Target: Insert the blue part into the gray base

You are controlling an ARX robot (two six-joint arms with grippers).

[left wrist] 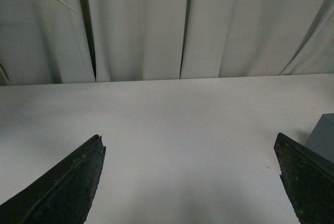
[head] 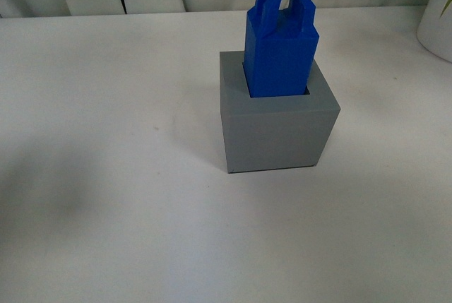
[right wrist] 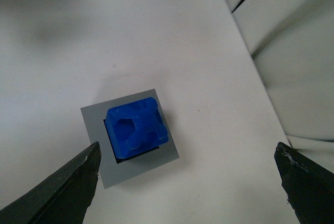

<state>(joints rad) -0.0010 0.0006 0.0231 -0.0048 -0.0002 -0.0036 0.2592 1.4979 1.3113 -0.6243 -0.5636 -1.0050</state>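
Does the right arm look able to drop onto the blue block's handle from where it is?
Probably yes. The right arm's fingers hang wide open above the blue block, with nothing in between. The block, standing in the gray base, sits off their midline, so a small shift looks needed.

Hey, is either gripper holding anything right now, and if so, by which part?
Nothing is held. The left gripper and the right gripper are both open and empty; the blue part stands in the gray base, untouched.
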